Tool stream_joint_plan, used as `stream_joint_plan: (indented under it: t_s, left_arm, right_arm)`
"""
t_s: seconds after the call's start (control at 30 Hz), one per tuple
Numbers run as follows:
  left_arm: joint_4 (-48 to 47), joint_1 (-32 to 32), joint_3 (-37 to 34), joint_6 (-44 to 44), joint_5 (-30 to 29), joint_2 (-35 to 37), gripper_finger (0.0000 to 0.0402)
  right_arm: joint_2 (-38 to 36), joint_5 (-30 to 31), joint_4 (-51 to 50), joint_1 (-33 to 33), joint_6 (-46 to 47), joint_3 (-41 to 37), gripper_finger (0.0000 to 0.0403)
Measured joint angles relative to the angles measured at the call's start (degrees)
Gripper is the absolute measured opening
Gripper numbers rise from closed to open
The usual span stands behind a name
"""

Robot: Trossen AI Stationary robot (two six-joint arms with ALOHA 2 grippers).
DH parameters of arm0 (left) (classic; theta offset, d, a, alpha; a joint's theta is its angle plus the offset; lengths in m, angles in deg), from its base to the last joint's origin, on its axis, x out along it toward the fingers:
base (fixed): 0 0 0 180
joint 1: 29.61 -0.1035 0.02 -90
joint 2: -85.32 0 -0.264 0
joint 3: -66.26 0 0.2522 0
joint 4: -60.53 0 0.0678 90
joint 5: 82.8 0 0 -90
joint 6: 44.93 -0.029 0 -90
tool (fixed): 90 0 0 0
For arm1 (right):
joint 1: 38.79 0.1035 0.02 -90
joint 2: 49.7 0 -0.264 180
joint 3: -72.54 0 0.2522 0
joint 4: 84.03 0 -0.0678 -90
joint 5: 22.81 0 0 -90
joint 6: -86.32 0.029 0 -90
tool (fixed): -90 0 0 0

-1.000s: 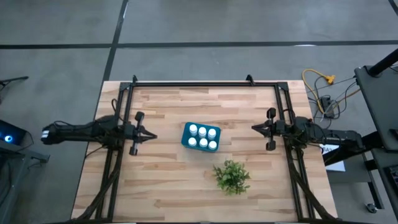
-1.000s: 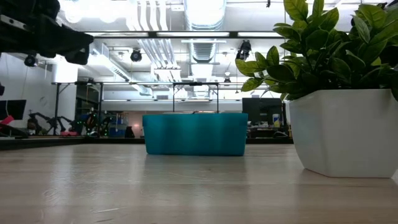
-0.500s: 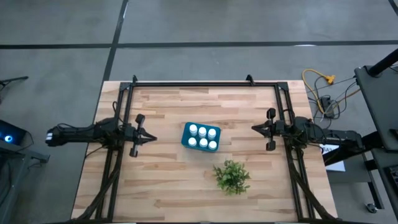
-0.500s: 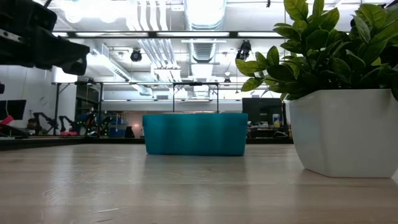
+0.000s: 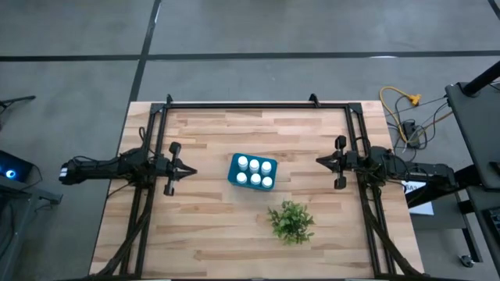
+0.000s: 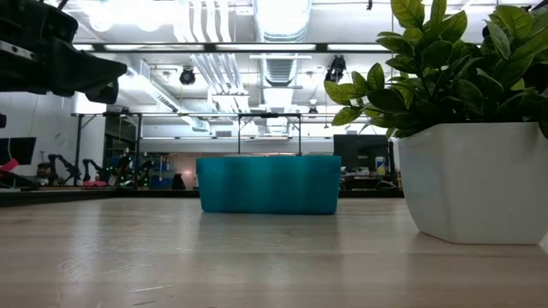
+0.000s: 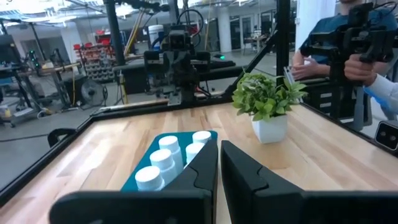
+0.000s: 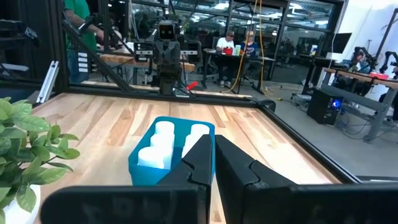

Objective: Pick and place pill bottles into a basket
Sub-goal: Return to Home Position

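And there we had it: all six pill bottles (image 5: 255, 165) stood upright in the basket (image 6: 267, 184), two rows of three with white caps up, near the middle of the worktop (image 5: 203, 226).

The left claw (image 5: 190, 172) hung over the wood on its own side, well apart from the basket. Its tips pointed at the basket, and its fingers were pressed together with only a sliver between them, holding nothing. Opposite it we saw the right claw (image 5: 319, 161), likewise closed and empty, aimed at the basket from the other side and just as far off.

The plant (image 5: 291, 222) sat near the basket, toward the front edge on the right arm's side, not touching it. From table height its white pot (image 6: 471, 180) loomed large beside the teal wall without covering it. In the left wrist view that arm's own fingers hid the basket's near corner.

A black frame rail (image 5: 242, 105) ran around the worktop, and a yellow cable (image 5: 402, 100) lay on the grey floor (image 5: 78, 47) past the right arm. Beyond the worktop a person (image 7: 329, 43) sat with hands on a dark device (image 7: 367, 37).
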Motion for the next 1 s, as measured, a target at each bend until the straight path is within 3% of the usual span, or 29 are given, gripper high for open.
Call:
stream_joint_plan:
  t_s: [0.23,1.0]
  left_arm:
    - [-0.26,0.0,-0.05,-0.06,-3.03,-0.06,0.0001]
    - [-0.2,-0.01,-0.12,-0.02,-4.04,-1.06,0.0001]
  right_arm:
    - [0.02,0.0,-0.02,-0.02,-0.06,0.0,0.0008]
    - [0.61,-0.37,-0.08,0.03,3.26,0.0,0.0008]
